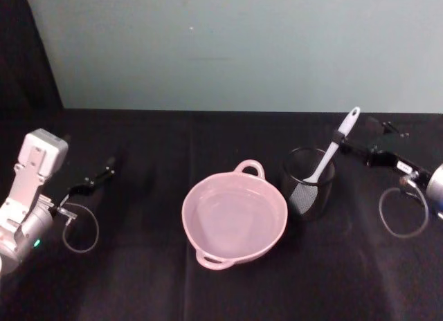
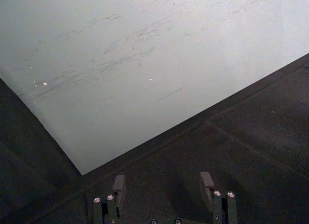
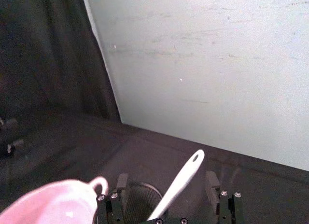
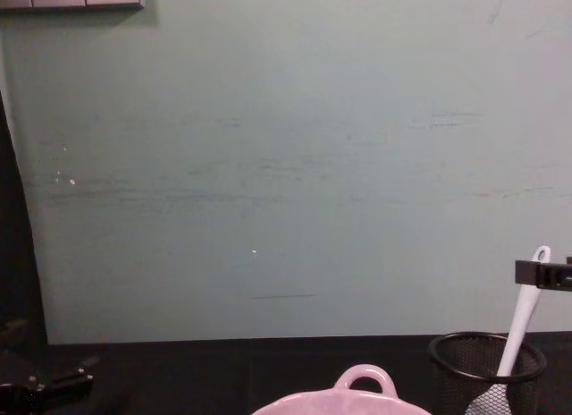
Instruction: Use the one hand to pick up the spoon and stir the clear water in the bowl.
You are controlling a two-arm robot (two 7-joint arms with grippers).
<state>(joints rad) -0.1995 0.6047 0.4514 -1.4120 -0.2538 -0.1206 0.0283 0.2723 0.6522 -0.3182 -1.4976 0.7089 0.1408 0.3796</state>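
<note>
A: Where does the white plastic spoon (image 1: 331,152) stand?

B: Upright and tilted in the black wire-mesh cup (image 1: 308,182), blade down inside the mesh, handle leaning up and away toward the wall. The oval hole at the handle end shows clearly in the right wrist view (image 3: 179,184).

A: The bowl?

B: The pale pink bowl (image 1: 234,215) sits on the black table (image 1: 152,279), just left of the mesh cup and close to it. One loop handle points toward the wall, the other toward the robot. Clear water inside, faint surface line visible. In the chest view its rim loop (image 4: 365,379) shows beside the cup (image 4: 487,366).

A: Right gripper?

B: The right gripper (image 1: 340,139) reaches in from the right at the upper part of the spoon handle. In the right wrist view (image 3: 167,185) its fingers are spread, one on each side of the handle, with a gap to both; I cannot see either touching it. The chest view shows a black fingertip level with the handle top (image 4: 541,272).

A: Left gripper?

B: The left gripper (image 1: 104,174) hangs low over the table at the far left, well apart from the bowl. Left wrist view (image 2: 164,185): fingers spread, nothing between them.
</note>
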